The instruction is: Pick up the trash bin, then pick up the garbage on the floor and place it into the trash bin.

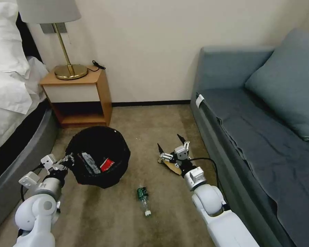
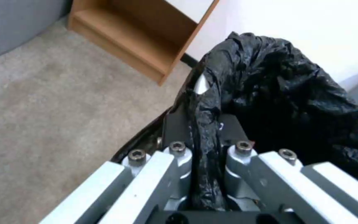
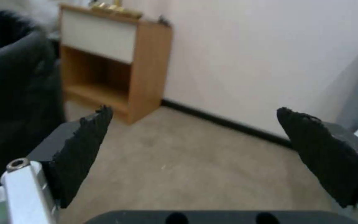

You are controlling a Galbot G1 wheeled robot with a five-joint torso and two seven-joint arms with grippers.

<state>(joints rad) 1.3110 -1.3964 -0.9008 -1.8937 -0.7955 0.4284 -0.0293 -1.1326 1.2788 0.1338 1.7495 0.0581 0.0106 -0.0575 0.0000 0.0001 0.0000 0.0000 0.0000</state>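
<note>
The trash bin [image 1: 108, 144], lined with a crinkly black bag, is tipped so its mouth faces me, held up off the carpet left of centre. My left gripper [image 1: 68, 160] is shut on its near-left rim; in the left wrist view the fingers [image 2: 178, 124] pinch the bag's folded edge [image 2: 206, 137]. A red-and-white wrapper [image 1: 107, 164] and a pale wrapper [image 1: 90, 162] lie inside. Garbage on the floor: a small clear bottle with a green label [image 1: 143, 196] and a tan-brown wrapper [image 1: 172, 167]. My right gripper [image 1: 169, 141] is open and level, high above the floor, its black fingertips [image 3: 85, 146] spread wide.
A grey-blue sofa [image 1: 264, 137] runs along the right, close to my right arm. A wooden nightstand [image 1: 80, 97] with a brass lamp [image 1: 67, 58] stands behind the bin, and a bed [image 1: 10, 113] fills the left side. Open carpet lies between bin and sofa.
</note>
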